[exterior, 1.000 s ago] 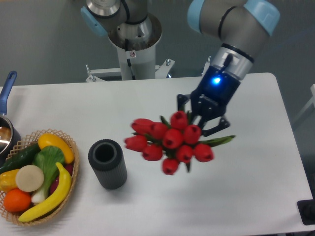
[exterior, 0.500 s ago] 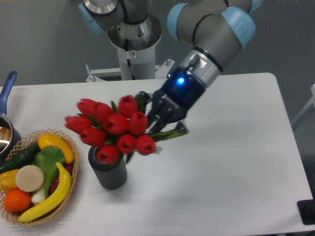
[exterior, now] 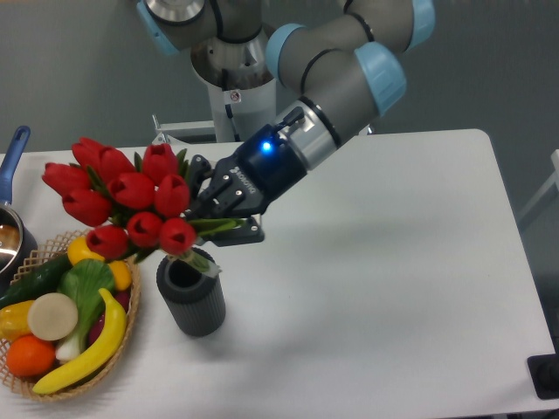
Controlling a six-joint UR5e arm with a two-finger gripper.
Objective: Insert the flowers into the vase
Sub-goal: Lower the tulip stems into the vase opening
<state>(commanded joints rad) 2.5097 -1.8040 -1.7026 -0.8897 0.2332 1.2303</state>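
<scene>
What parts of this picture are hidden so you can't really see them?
1. Stem ends of the flowers: only one camera view, and the leaves blur over the vase mouth, so whether they are inside is unclear.
2. Tool fingers: leaves cover them.
3. Pot: cut off by the left edge.
4. Far side of the basket: tulip buds hang in front.

Red tulip flowers on green stems, dark grey ribbed vase, black gripper with blue light, white table.
</scene>
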